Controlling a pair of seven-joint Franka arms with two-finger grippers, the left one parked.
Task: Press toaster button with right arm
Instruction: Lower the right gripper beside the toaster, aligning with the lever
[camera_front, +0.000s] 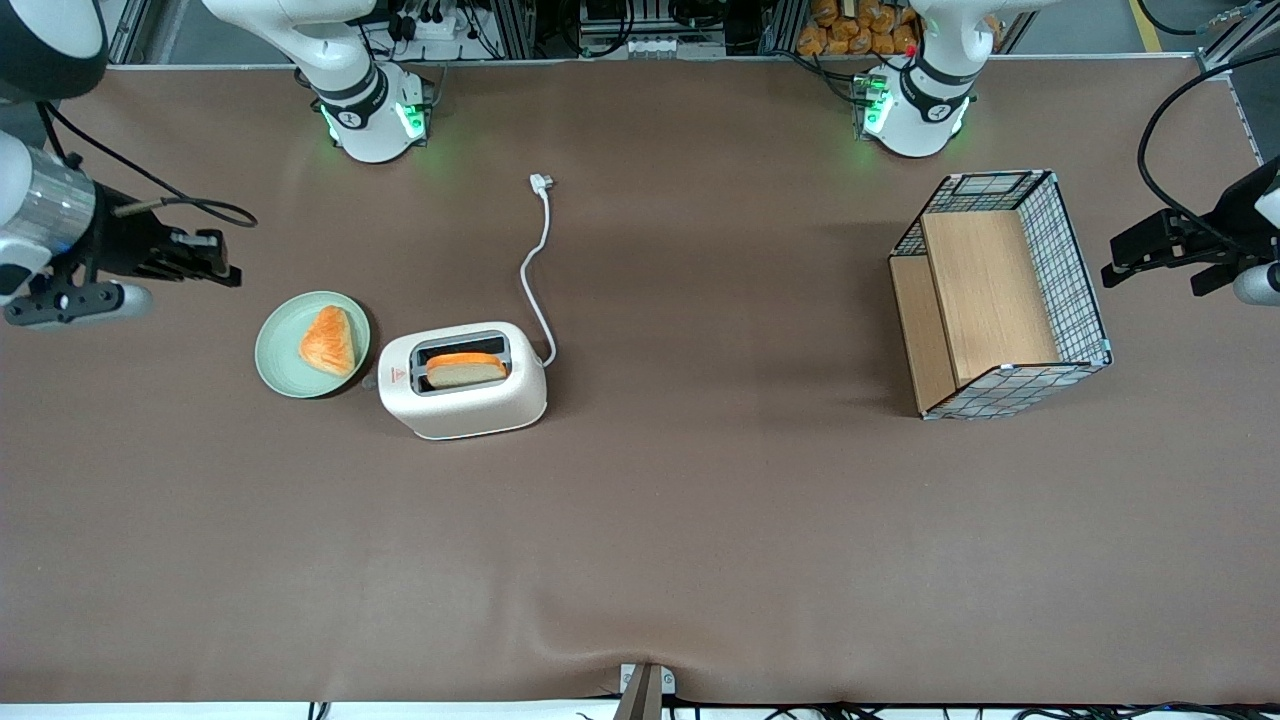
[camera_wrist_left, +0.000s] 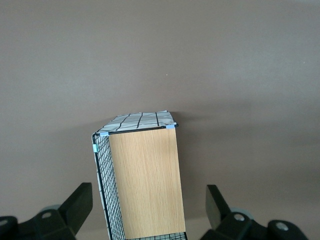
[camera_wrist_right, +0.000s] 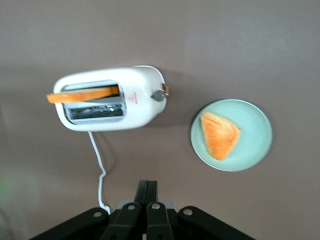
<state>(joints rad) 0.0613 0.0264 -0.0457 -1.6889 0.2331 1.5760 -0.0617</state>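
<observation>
The white toaster (camera_front: 462, 380) stands on the brown table with a slice of toast (camera_front: 466, 369) upright in one slot and a red triangle mark on top. It also shows in the right wrist view (camera_wrist_right: 112, 98), where the pale grey button (camera_wrist_right: 159, 95) juts from the narrow end by the triangle. In the front view the button (camera_front: 371, 381) is a faint nub between toaster and plate. My right arm's gripper (camera_front: 215, 258) hangs above the table at the working arm's end, nearer to the front camera than the plate. Its fingers (camera_wrist_right: 148, 188) are pressed together and hold nothing.
A pale green plate (camera_front: 281, 367) with a triangular orange pastry (camera_front: 328, 341) lies beside the toaster's button end. The white cord runs from the toaster to its plug (camera_front: 541, 182). A wire basket with wooden panels (camera_front: 1000, 295) stands toward the parked arm's end.
</observation>
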